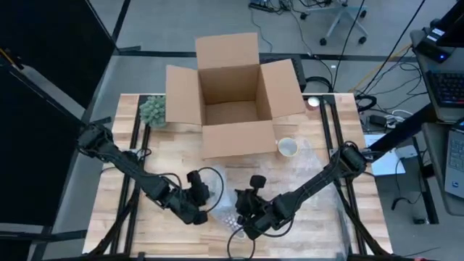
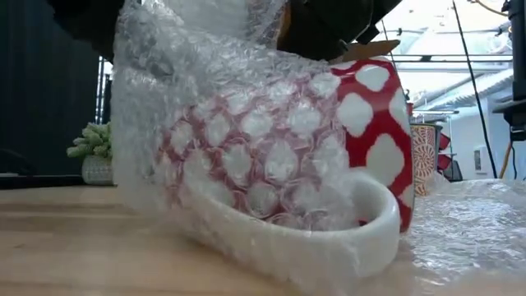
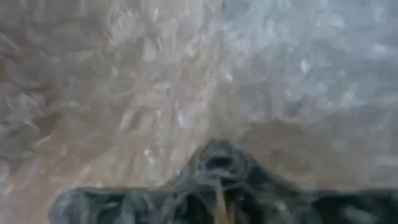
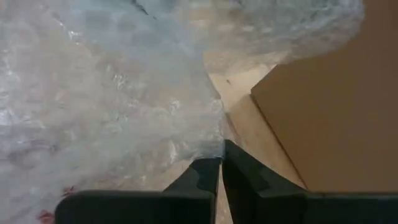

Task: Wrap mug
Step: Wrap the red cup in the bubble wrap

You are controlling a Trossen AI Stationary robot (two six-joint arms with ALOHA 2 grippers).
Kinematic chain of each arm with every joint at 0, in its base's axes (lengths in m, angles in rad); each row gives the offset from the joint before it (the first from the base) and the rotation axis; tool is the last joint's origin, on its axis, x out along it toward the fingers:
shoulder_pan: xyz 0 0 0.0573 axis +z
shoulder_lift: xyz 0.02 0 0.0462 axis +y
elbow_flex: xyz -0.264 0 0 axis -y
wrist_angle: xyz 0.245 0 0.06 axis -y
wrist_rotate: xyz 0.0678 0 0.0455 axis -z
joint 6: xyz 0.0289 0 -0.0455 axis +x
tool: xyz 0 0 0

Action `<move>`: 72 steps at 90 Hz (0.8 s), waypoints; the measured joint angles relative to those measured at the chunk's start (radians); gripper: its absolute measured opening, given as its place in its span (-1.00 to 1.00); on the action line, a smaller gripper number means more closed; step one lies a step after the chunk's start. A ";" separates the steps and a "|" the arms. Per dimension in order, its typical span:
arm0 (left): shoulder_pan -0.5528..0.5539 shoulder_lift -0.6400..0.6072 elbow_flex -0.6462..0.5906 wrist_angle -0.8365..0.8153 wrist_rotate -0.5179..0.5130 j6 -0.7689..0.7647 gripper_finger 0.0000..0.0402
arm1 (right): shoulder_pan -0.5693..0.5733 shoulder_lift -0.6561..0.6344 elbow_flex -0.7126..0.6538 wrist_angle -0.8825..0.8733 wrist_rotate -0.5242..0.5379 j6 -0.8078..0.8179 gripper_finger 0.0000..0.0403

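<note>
A red-and-white patterned mug (image 2: 374, 123) lay on its side on the wooden desk (image 1: 130, 196) at the lower centre of the overhead frame, half swathed in bubble wrap (image 2: 238, 164); its white handle (image 2: 362, 234) rested against the desk in the table-level picture, a detail the overhead camera did not show. The left end effector (image 1: 206, 206) and the right end effector (image 1: 243, 217) met over the bundle at lower centre; the right end effector's fingers (image 4: 199, 177) were pressed together on an edge of the bubble wrap in its wrist picture, with brown cardboard beyond; the left wrist picture showed only blurred film, so whether the left fingers were apart or together could not be told. The overhead frame took in the open cardboard box (image 1: 232, 90) at upper centre, a small white cup (image 1: 288, 147) to its lower right and a green potted plant (image 1: 153, 111) at its left; the plant also showed at the far left of the table-level picture. No writing or brand could be read in any frame.
</note>
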State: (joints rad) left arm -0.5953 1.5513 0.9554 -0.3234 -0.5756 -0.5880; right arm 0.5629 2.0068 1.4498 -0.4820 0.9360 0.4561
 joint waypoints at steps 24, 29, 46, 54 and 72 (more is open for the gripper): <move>-0.001 0.000 0.000 0.001 0.000 -0.001 -1.00 | 0.000 0.000 0.000 0.000 0.000 0.000 -1.00; 0.000 0.000 0.000 0.001 0.007 -0.001 -1.00 | 0.000 0.000 0.000 0.000 0.000 0.000 -1.00; 0.000 0.000 0.000 0.003 0.018 -0.004 -1.00 | 0.000 0.000 0.000 0.000 0.000 0.000 -1.00; 0.000 0.007 0.000 0.012 0.016 -0.007 -1.00 | 0.000 0.000 0.000 0.000 0.000 0.000 -1.00; 0.006 0.024 0.000 0.029 0.015 0.000 -1.00 | 0.000 0.000 0.000 0.000 0.000 0.001 -1.00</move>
State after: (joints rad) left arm -0.5892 1.5754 0.9554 -0.2948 -0.5602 -0.5878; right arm 0.5625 2.0068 1.4498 -0.4820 0.9360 0.4569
